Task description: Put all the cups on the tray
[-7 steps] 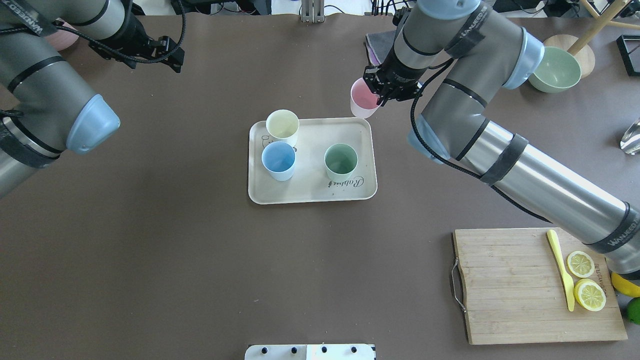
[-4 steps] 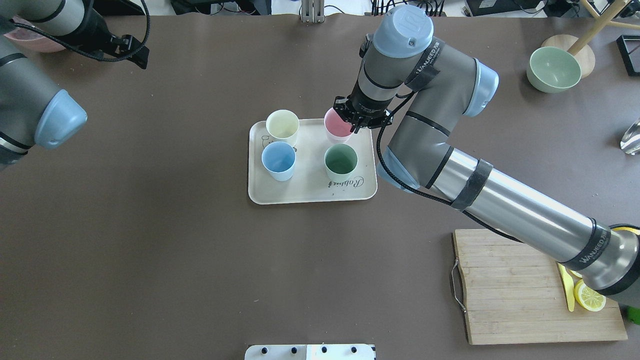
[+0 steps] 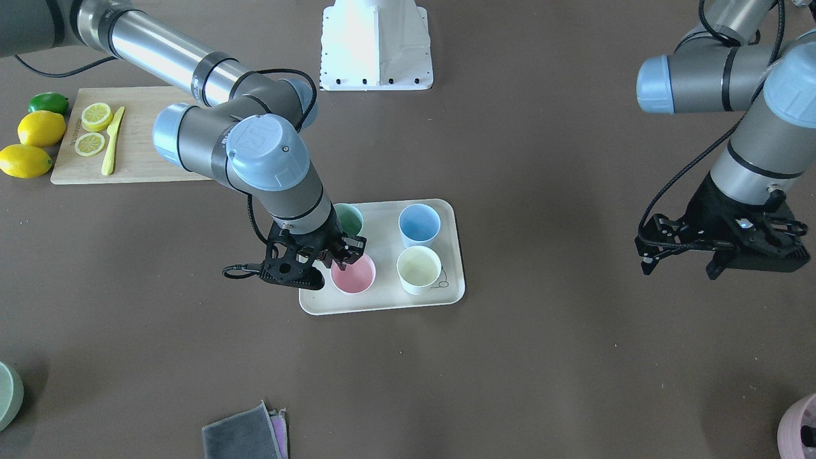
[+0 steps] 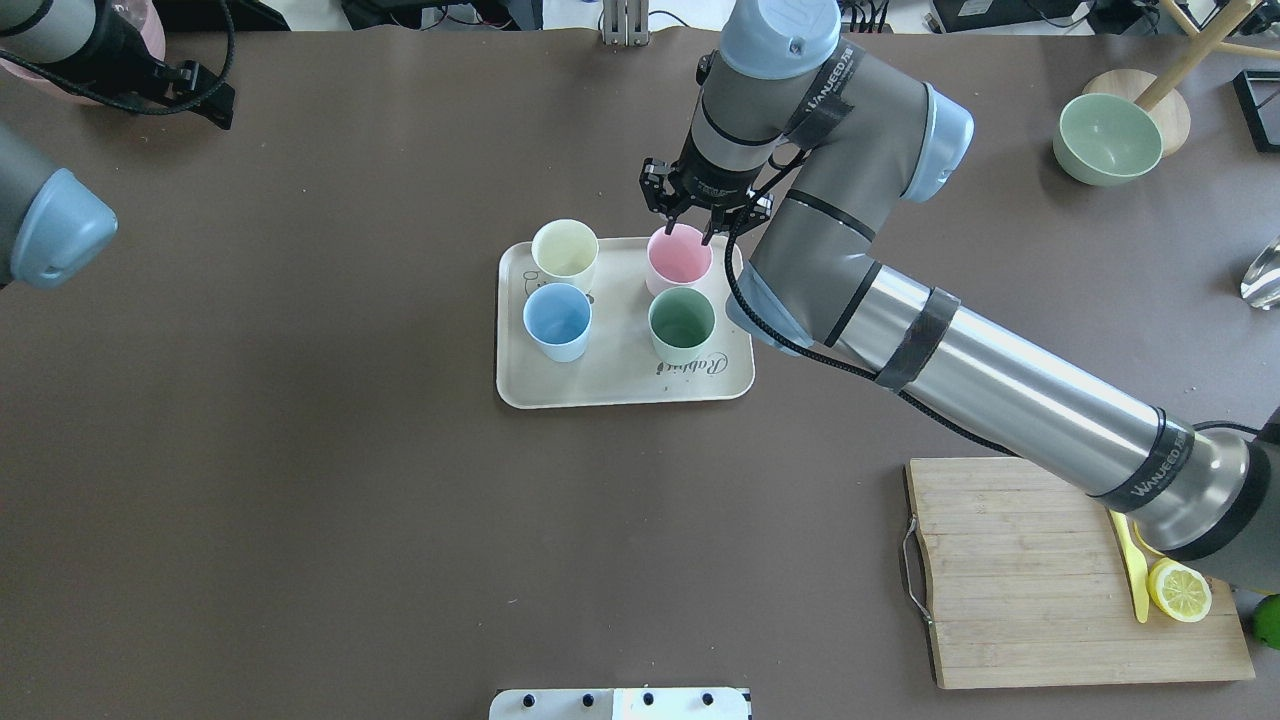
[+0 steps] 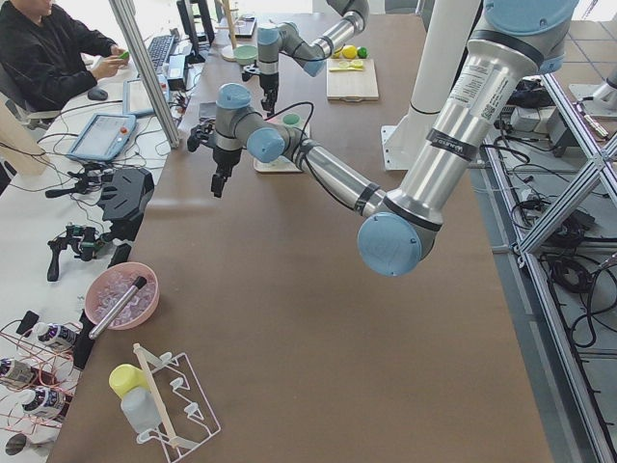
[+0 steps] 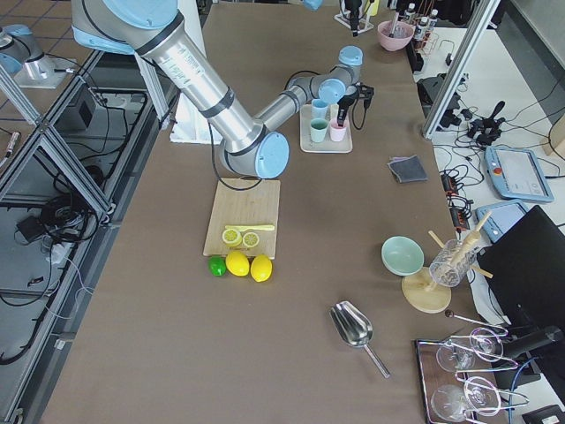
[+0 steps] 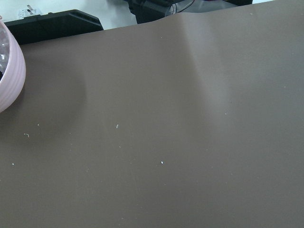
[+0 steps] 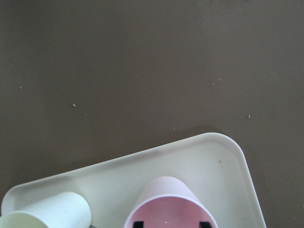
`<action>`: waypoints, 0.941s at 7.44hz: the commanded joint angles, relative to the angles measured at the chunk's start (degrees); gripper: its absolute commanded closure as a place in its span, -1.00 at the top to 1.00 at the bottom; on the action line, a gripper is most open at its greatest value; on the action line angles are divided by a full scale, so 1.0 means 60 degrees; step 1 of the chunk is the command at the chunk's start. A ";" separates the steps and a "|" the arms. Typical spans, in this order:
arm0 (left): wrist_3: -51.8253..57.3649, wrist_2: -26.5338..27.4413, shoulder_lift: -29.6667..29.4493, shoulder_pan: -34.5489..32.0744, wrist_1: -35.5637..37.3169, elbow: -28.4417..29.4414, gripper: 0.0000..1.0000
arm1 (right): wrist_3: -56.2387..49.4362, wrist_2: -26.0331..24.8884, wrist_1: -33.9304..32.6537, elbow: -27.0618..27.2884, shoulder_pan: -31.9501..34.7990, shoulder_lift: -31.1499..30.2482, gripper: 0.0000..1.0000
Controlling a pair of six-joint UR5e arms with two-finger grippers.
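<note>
right gripper spread over pink cup on tray, half hiding green cup.

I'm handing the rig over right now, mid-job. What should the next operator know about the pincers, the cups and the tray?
Right pincer: open, low over the pink cup, fingertips at its mouth, not gripping.
Left pincer: looks open and empty, far from the tray and still moving away.
Cups: the pink cup, cream-yellow cup, light blue cup and sage green cup all stand upright on the tray.
Done: all four cups are on the tray.
Left: probably only to lift the right pincer straight up, clear of the pink cup, without tipping it.
</note>
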 commanded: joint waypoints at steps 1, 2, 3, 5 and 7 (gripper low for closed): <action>0.0029 0.0081 0.0315 -0.0426 -0.0447 -0.0211 0.95 | -0.1003 0.1102 -0.0519 0.0270 0.1241 -0.0142 1.00; 0.0102 0.0096 0.0985 -0.0746 -0.1423 -0.0169 0.95 | -0.2520 0.1137 -0.1611 0.0954 0.1683 -0.0637 1.00; 0.0219 0.0096 0.1803 -0.0865 -0.2331 -0.0169 0.95 | -0.4391 0.1152 -0.2797 0.1845 0.2224 -0.1396 1.00; 0.0249 0.0111 0.2717 -0.0910 -0.3480 -0.0067 0.95 | -0.7195 0.1152 -0.4254 0.3953 0.3307 -0.3691 1.00; 0.0890 0.0067 0.3535 -0.0954 -0.3308 0.0109 0.95 | -1.0253 0.1356 -0.4157 0.5076 0.4522 -0.6564 1.00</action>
